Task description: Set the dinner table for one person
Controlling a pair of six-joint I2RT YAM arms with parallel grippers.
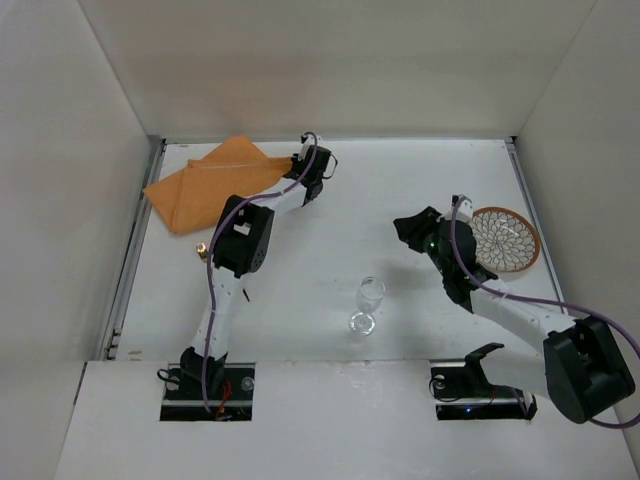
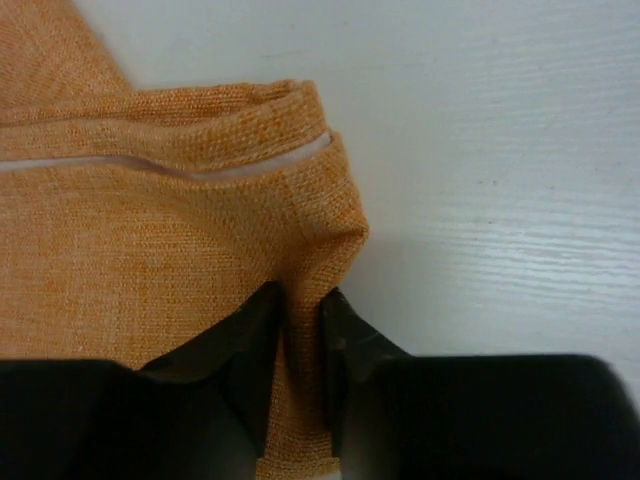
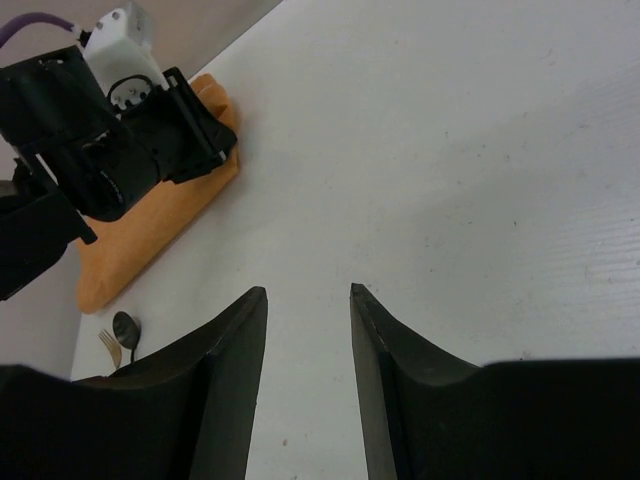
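The dinner table (image 1: 340, 210), spread out under both arms, looks barely set: left gripper (image 2: 300, 300) pinching the folded orange placemat (image 1: 205, 180) in the far-left corner, right gripper (image 3: 308, 300) spread and empty, plate (image 1: 505, 240) and glass (image 1: 368, 300) not yet arranged.

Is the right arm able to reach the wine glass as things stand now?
Probably yes. The wine glass stands alone on the table near the right arm, whose jaws are open and empty.
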